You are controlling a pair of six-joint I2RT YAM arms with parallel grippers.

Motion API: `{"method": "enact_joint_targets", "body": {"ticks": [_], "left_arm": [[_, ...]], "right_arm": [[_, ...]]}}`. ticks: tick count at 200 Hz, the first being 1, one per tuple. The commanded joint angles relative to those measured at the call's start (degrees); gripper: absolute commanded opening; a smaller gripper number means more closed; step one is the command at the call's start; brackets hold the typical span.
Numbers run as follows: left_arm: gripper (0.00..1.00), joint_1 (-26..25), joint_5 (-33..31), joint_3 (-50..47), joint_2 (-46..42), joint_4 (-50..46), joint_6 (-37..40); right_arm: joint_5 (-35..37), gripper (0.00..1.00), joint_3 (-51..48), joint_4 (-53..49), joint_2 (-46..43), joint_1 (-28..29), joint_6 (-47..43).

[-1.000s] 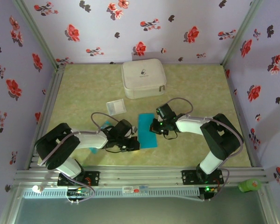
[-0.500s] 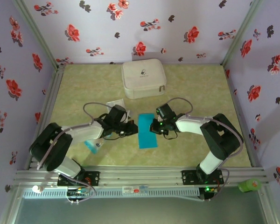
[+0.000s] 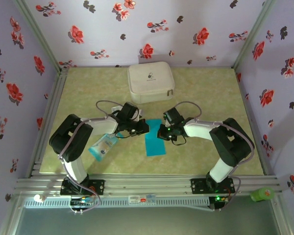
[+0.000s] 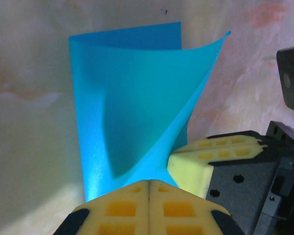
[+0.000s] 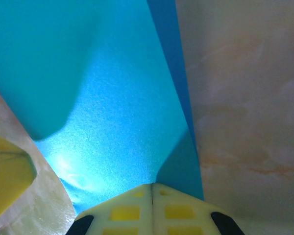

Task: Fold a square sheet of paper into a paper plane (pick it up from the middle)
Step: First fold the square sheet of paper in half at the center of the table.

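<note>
the square sheet of paper lies on the green table a little toward 6 o'clock from its middle, folded over into a narrow upright strip with 2 layers. the left gripper reaches in at the strip's 10 o'clock side and the right gripper at its 2 o'clock side, the 2 tips close together with the paper between them. in the left wrist view the left gripper's yellow fingers are pressed together and hold nothing, their tips over the paper, whose top layer rises off the lower layer and curls toward 1 o'clock; a pale finger of the right gripper touches the paper's edge at 4 o'clock. in the right wrist view the right gripper's fingers are also pressed tight together, tips at the edge of the sheet; whether they nip it or only rest on it i cannot tell. a white zipped case sits at 12 o'clock from the sheet, well apart, and a pale blue-and-white packet lies at 9 o'clock, under the left arm.
</note>
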Motion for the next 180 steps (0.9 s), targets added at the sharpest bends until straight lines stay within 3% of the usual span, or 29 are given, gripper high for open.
{"method": "enact_joint_targets", "body": {"ticks": [1, 60, 121, 180], "left_arm": [[0.06, 0.62, 1.38, 0.78, 2.26, -0.91, 1.93], [0.06, 1.6, -0.15, -5.53, 5.01, 3.49, 0.0], [0.07, 2.43, 1.4, 4.78, 0.51, -5.46, 1.1], [0.02, 3.62, 0.94, 7.13, 4.41, -8.44, 2.21]], "right_arm": [[2.04, 0.0, -1.07, -6.8, 3.54, 0.18, -1.01], [2.16, 0.0, -1.09, -7.09, 3.49, 0.16, -0.4], [2.5, 0.0, -0.6, -7.96, 3.04, 0.16, -0.66], [2.66, 0.0, -0.28, -8.04, 3.08, 0.16, -0.57]]}}
